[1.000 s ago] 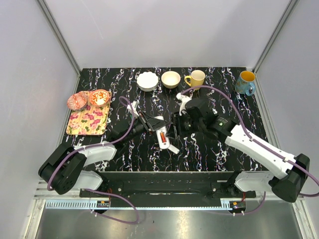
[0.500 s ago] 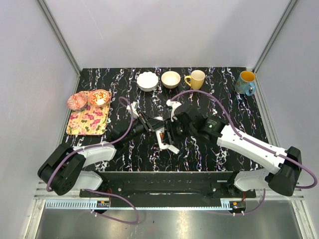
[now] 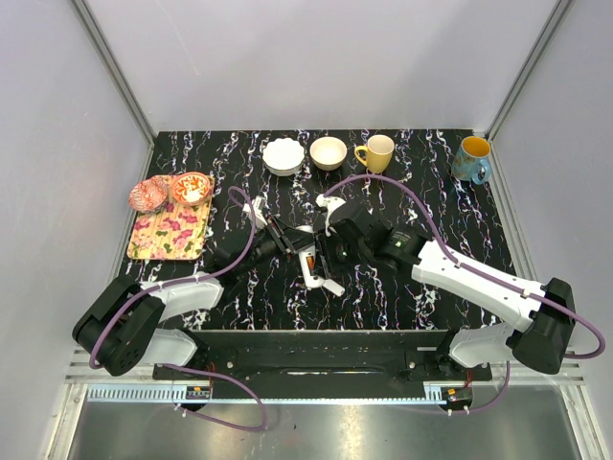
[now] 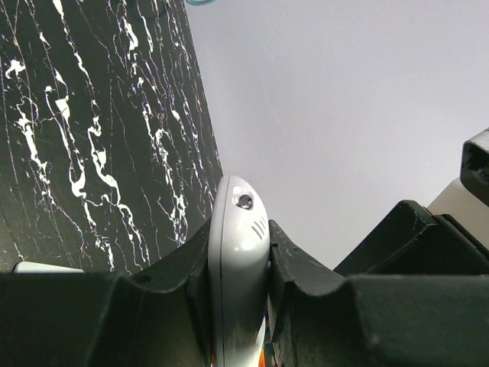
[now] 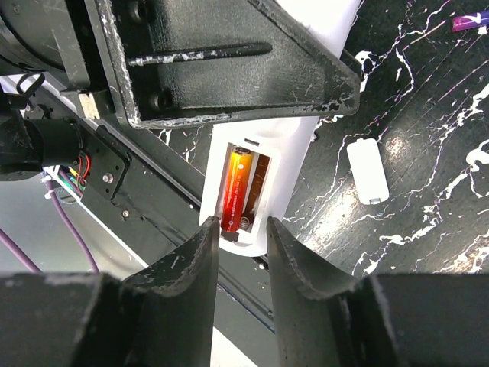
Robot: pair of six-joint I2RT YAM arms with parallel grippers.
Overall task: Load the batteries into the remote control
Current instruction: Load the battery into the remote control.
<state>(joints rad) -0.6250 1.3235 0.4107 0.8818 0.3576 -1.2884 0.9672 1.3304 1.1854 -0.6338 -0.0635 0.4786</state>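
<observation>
Right wrist: we find one battery seated, spare battery at one o'clock — left claw clamps remote, right claw parted, empty.

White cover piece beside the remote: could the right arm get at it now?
Probably yes: the cover piece lies bare on the table, nothing over it, and the right arm's fingers hover just beside it over the remote control.

No legible text, label, brand, number or sign. Battery just ahead of right gripper: casing print unreadable.
</observation>
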